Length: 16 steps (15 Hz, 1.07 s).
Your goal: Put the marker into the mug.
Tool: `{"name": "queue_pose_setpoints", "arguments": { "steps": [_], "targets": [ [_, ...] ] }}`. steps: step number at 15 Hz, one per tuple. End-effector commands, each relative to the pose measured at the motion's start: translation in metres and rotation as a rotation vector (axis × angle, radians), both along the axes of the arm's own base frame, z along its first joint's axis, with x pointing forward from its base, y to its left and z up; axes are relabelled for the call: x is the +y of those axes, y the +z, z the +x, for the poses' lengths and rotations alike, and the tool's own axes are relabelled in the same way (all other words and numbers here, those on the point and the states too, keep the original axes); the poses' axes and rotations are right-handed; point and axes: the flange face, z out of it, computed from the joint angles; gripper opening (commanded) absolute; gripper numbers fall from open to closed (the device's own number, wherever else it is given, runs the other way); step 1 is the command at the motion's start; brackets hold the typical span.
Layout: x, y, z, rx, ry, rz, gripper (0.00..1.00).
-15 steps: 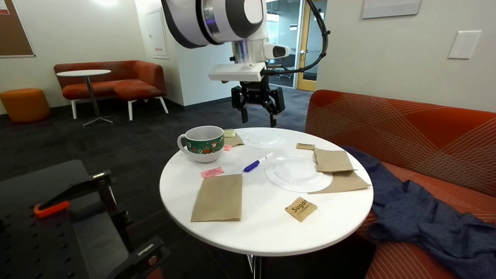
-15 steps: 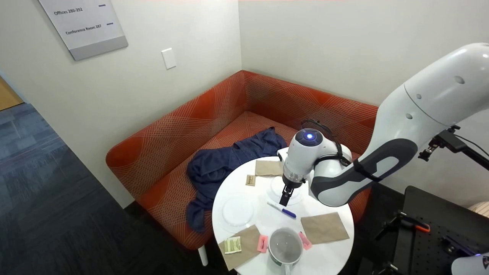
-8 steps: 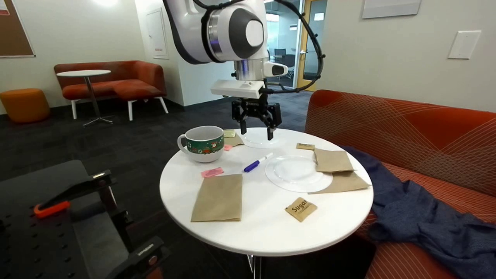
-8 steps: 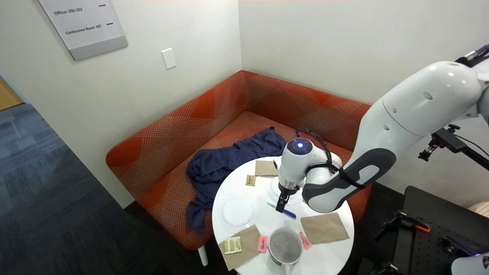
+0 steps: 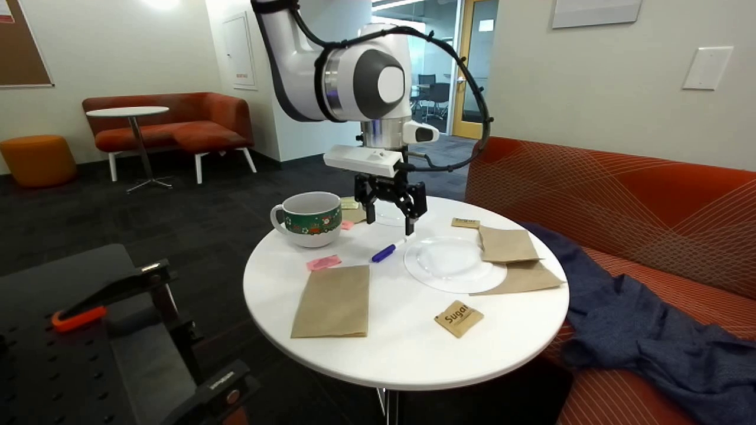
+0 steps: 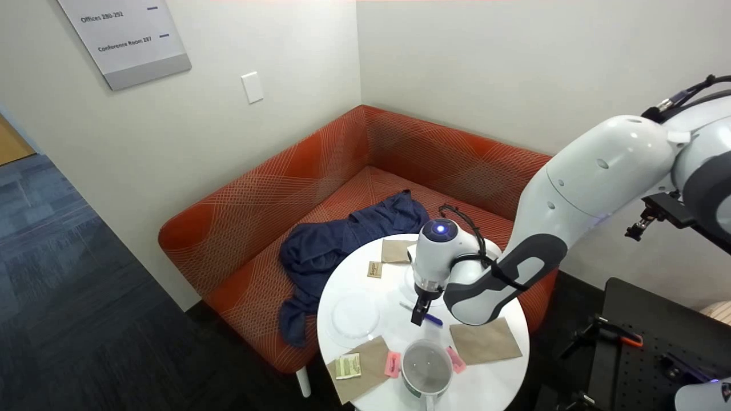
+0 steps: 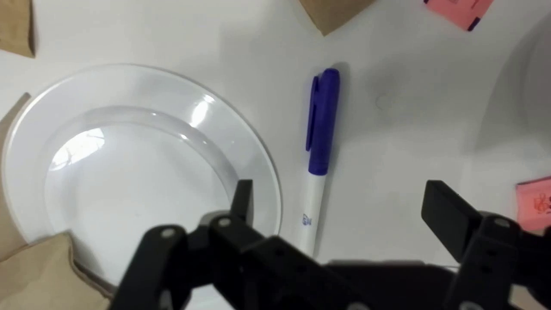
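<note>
An orange-red sofa [image 6: 274, 182] stands behind the round white table [image 6: 354, 279] in an exterior view. There the white arm [image 6: 594, 171] extends from the right edge, slants down to the left, then bends so that its wrist section stands nearly upright above the tabletop. A white plate [image 7: 137, 185] lies flat just beside the marker [image 7: 319, 161], a narrow strip of table between them. The gripper [image 5: 390, 221] points down, low over the table, its jaws spread wide. The mug [image 5: 311, 221], white with a green band, stands upright on the table, apart from the marker, its handle [image 5: 274, 217] pointing left in an exterior view.

The marker lies flat on the table; in the wrist view it shows in the gap between the gripper's fingers [image 7: 243, 198], nearer the one on the left, which overlaps the plate's rim. There its long axis runs close to straight up and down, the top leaning slightly right, roughly square to the line from fingertip to fingertip. In an exterior view it slants, the white barrel [image 5: 401, 242] toward the upper right, the blue-violet cap [image 5: 384, 253] at the lower left. In the wrist view the cap points to the top; the gripper hides the barrel's far end.
</note>
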Motion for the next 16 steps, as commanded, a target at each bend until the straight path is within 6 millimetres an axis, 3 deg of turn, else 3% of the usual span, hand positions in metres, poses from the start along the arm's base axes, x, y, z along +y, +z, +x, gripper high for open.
{"name": "queue_pose_setpoints", "arguments": {
  "steps": [1,5,7,16],
  "targets": [
    [-0.003,-0.014,0.011,0.015,-0.011,0.010,1.00],
    [-0.005,-0.028,0.017,0.022,-0.024,0.012,1.00],
    [-0.005,-0.032,0.019,0.023,-0.027,0.013,0.75],
    [-0.004,-0.038,0.021,0.015,-0.026,0.014,0.06]
  ]
}}
